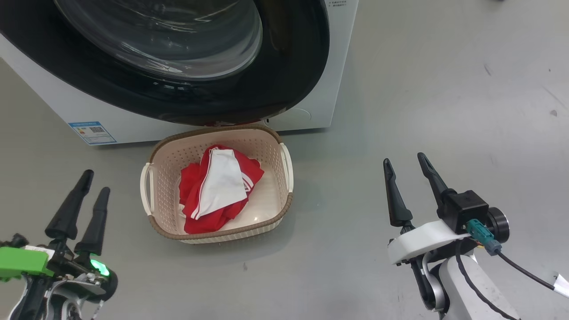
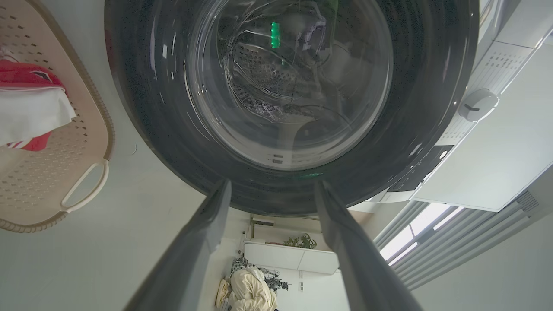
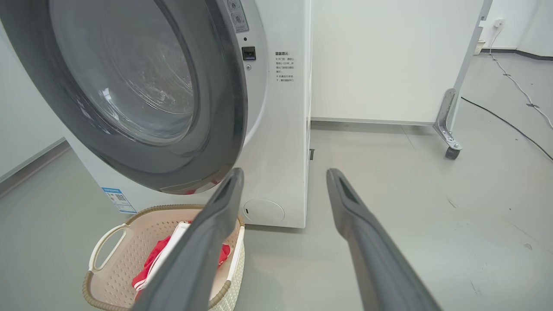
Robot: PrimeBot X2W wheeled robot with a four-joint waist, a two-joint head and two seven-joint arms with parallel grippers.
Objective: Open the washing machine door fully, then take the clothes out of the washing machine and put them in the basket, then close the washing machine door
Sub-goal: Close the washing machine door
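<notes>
L fingers (image 1: 71,204), R fingers (image 1: 393,195) spread, empty; clothes (image 1: 218,186) in basket (image 1: 166,169) btwn them; door (image 1: 289,66) maybe ajar.

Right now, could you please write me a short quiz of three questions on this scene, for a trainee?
1. True or false: the clothes lie inside the basket.
2. Where does the basket stand? A) on the floor before the washing machine, below the washing machine door; B) on top of the machine; C) on a shelf.
3. Fill the gap: the left hand and the right hand are both open and hold ____.
Key: 1 true; 2 A; 3 nothing.
</notes>
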